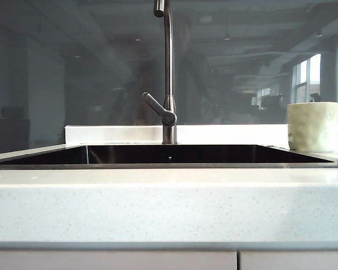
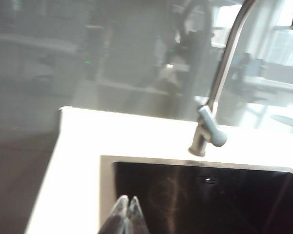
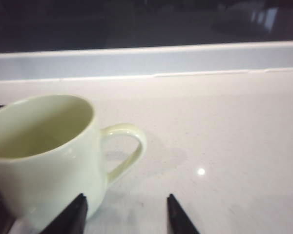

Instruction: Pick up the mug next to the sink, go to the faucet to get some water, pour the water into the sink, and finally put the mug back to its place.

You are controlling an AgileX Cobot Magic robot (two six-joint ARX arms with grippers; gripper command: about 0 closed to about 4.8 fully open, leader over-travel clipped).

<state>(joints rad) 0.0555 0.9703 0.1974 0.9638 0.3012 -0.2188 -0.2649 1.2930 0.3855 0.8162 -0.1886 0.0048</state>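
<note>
The cream mug (image 1: 311, 126) stands upright on the pale countertop at the right of the black sink (image 1: 169, 154), handle turned away from the basin. The steel faucet (image 1: 168, 73) rises behind the sink's middle. In the right wrist view the mug (image 3: 44, 156) fills one side, its handle (image 3: 127, 148) toward the open counter. My right gripper (image 3: 125, 204) is open, just short of the handle, one fingertip (image 3: 80, 202) in front of the mug's body. My left gripper (image 2: 128, 201) is shut and empty above the sink's (image 2: 205, 195) corner, with the faucet (image 2: 212, 112) beyond. Neither gripper shows in the exterior view.
A white upstand (image 1: 118, 134) and a dark glass wall run behind the counter. Bare speckled countertop (image 3: 224, 146) lies beyond the mug's handle. The counter's front edge (image 1: 169, 245) is close to the exterior camera.
</note>
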